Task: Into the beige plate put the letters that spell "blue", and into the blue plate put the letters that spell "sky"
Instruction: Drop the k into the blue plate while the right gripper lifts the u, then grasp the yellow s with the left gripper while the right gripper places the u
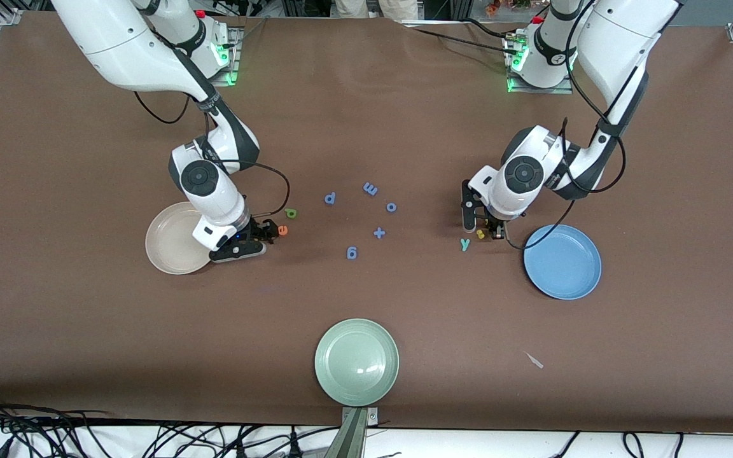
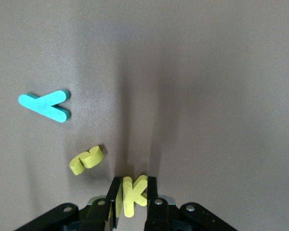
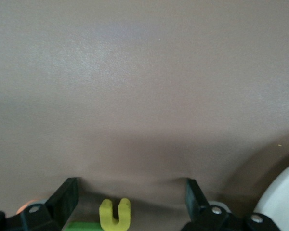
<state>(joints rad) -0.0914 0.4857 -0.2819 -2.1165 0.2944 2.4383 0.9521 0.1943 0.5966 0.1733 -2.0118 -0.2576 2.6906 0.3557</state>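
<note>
Beige plate (image 1: 172, 245) and blue plate (image 1: 562, 261) both bare. Left fingers (image 2: 116, 197) pinching yellow k (image 2: 133, 194); right fingers (image 3: 65, 198) spread around yellow u (image 3: 114, 214).

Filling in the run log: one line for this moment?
left gripper: shut on yellow k | right gripper: open over yellow u | blue plate: empty

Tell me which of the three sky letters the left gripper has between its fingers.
The yellow k: it stands pinched in the left gripper. The yellow s and the teal y lie loose on the table beside it.
</note>
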